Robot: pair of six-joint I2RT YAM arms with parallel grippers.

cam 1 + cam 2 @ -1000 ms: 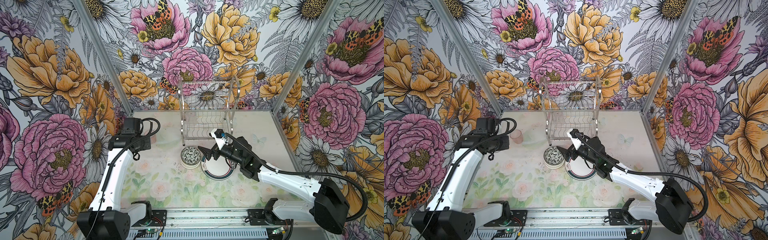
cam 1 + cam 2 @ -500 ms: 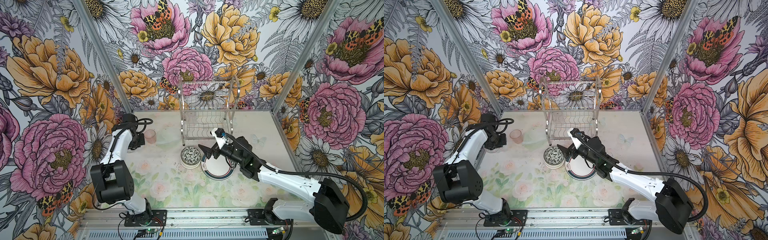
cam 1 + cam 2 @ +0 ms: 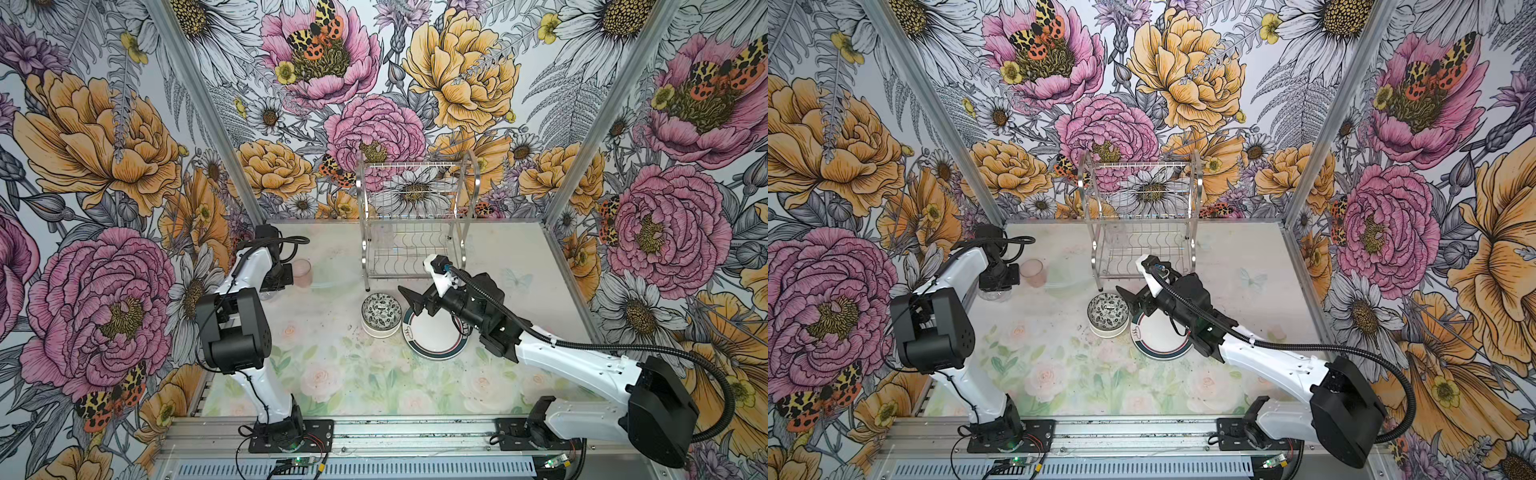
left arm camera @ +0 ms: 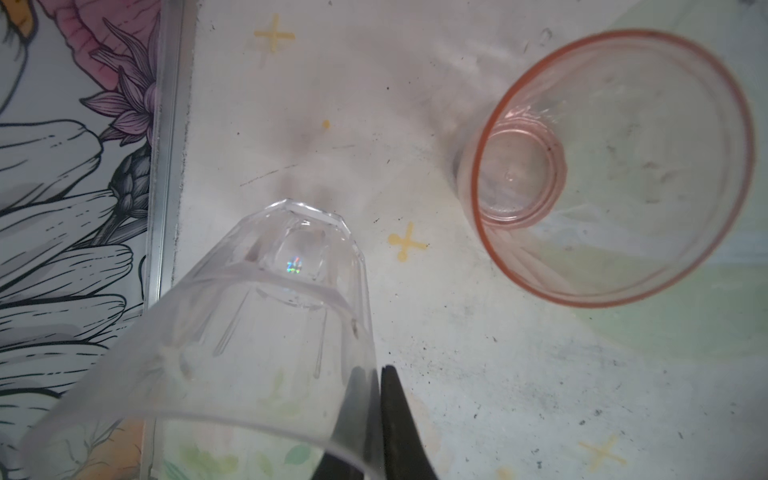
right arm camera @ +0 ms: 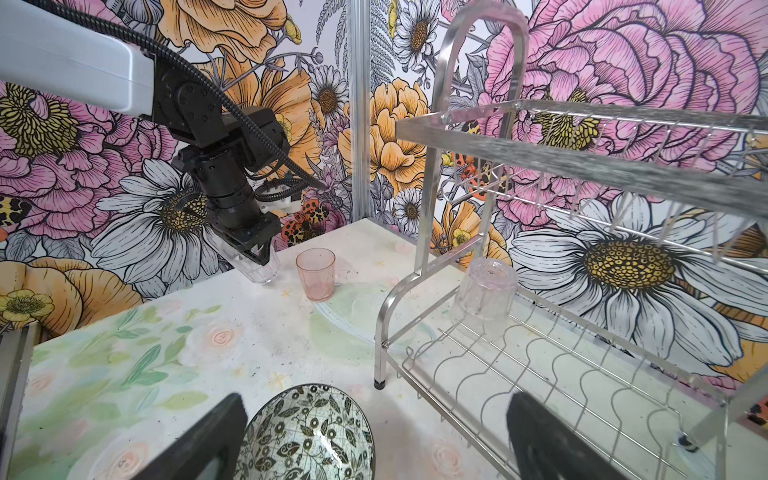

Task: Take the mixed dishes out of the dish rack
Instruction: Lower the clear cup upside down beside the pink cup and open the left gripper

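My left gripper (image 4: 376,374) is shut on the wall of a clear faceted cup (image 4: 249,332), one finger inside and one outside. It holds the cup tilted, low over the table by the left wall (image 3: 268,294). A pink cup (image 4: 615,166) stands upright just beside it (image 3: 301,272). The chrome dish rack (image 3: 415,224) stands at the back, and one clear cup (image 5: 484,295) sits upside down on its lower shelf. In front of the rack are a leaf-patterned bowl (image 3: 381,311) on stacked bowls and a teal-rimmed plate (image 3: 434,338). My right gripper (image 3: 411,303) hovers open over the bowl (image 5: 307,436), holding nothing.
Flowered walls close in three sides, with metal corner posts. The left wall's metal edge (image 4: 166,166) runs close beside the held cup. The rack's front foot (image 5: 379,384) stands just beyond the bowl. The near table is bare floral mat (image 3: 353,386).
The left arm has folded, its elbow swinging toward the back, and its gripper has come down with the clear cup beside the pink cup. The right arm has hardly moved.
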